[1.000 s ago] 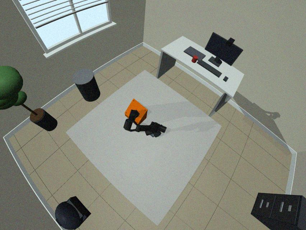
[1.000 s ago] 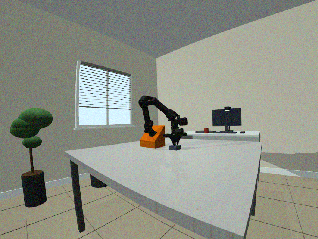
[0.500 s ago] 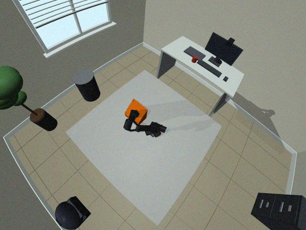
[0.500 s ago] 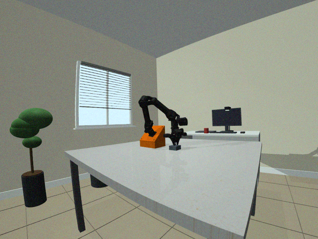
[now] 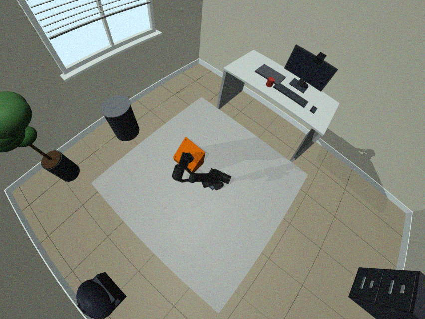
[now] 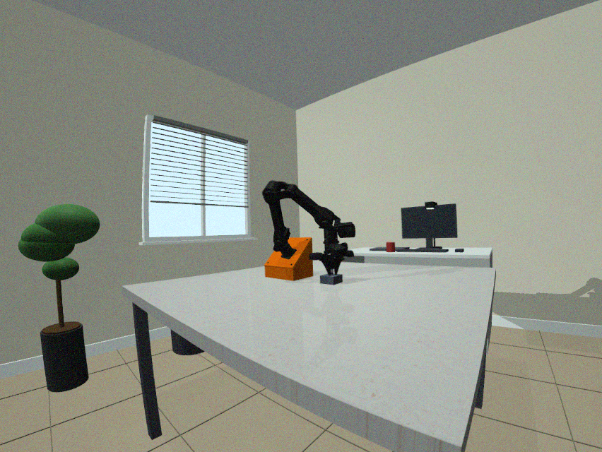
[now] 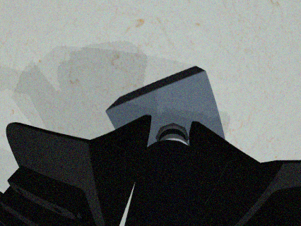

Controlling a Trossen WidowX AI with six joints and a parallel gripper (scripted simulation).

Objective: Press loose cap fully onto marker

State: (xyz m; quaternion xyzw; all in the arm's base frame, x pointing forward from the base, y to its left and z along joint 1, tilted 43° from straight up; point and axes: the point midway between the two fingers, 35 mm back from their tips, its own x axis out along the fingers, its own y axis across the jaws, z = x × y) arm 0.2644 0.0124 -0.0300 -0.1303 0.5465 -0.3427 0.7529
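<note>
The cap (image 7: 172,133) is sitting gripped in the claw (image 7: 170,138) over the holder block (image 7: 188,96), seemingly pressing home; releasing looks next.

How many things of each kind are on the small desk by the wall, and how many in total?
monitor: 1
webcam, on the monitor: 1
keyboard: 1
red cup: 1
mouse: 1
dark pad: 1
Total: 6
</note>
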